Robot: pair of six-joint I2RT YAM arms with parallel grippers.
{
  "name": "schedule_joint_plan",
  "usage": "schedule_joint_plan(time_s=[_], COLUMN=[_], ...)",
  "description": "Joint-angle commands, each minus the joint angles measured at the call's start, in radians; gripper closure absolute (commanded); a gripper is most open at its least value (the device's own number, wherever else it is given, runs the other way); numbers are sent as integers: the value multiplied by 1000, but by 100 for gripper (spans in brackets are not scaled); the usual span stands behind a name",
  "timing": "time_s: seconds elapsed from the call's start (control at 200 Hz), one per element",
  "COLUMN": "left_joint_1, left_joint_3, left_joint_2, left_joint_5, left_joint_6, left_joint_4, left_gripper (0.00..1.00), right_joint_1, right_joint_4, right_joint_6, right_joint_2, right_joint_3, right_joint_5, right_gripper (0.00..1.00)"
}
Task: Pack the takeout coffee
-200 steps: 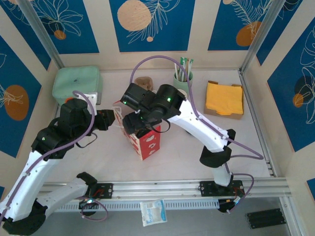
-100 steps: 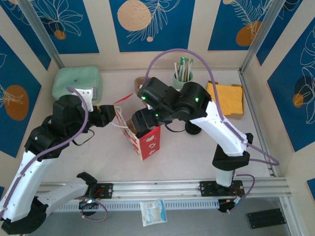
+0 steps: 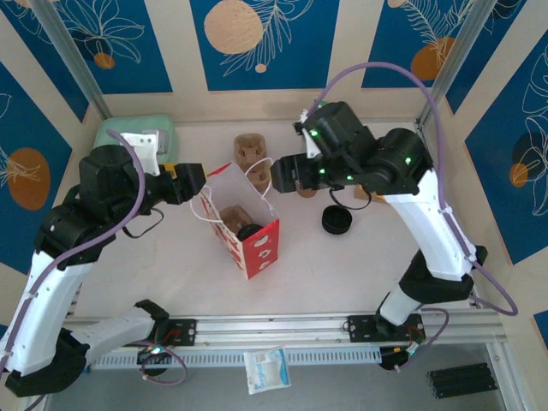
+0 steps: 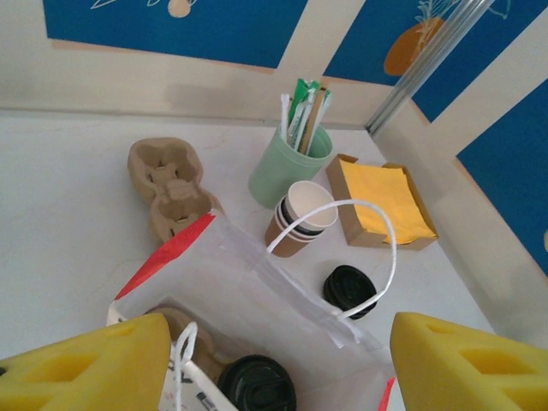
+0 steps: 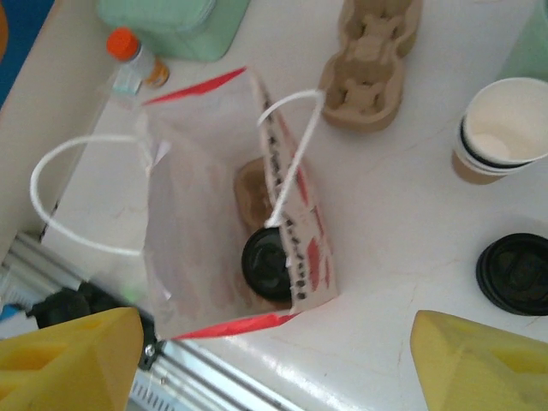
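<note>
The takeout coffee (image 5: 270, 264) sits at the bottom of the paper bag (image 5: 197, 205), near its front corner. Its black lid hides the cup body from above. A brown cardboard piece (image 5: 251, 190) lies beside it in the bag, too shadowed to identify. In the top view the right gripper (image 3: 287, 177) covers most of the stack of lidless cups (image 5: 501, 128), and the left arm (image 3: 51, 257) cuts off part of the green box (image 3: 128, 133). Both wrist views crop the yellow pads (image 4: 86, 364) at the lower corners.

The left gripper (image 3: 190, 181) is released, jaws spread wide with nothing between them, just beside the bag's left rim; contact can't be told. The left arm rises from its base and bends right toward the bag. The right gripper is released too, jaws wide and empty, behind and right of the bag, pointing left. The right arm (image 3: 428, 231) arches high from its base. Loose lids (image 3: 336, 221) sit on the table (image 3: 342, 274) right of the bag.
</note>
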Motion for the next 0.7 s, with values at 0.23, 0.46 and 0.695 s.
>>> schedule_joint_plan(time_s=[0.23, 0.46, 0.695], left_joint_1=[7, 5, 6], left_joint_3=[132, 204, 284], left_joint_2=[123, 255, 411], left_joint_5=[121, 183, 253], left_joint_6=[6, 8, 5], left_joint_4=[86, 158, 223], left_gripper=[27, 25, 23], right_joint_1=[-235, -430, -612], right_joint_4=[305, 387, 426], right_joint_6=[-99, -105, -49], right_joint_2=[-97, -45, 86], right_joint_3=[-215, -259, -270], right_joint_5=[-91, -296, -472], right_gripper=[14, 5, 13])
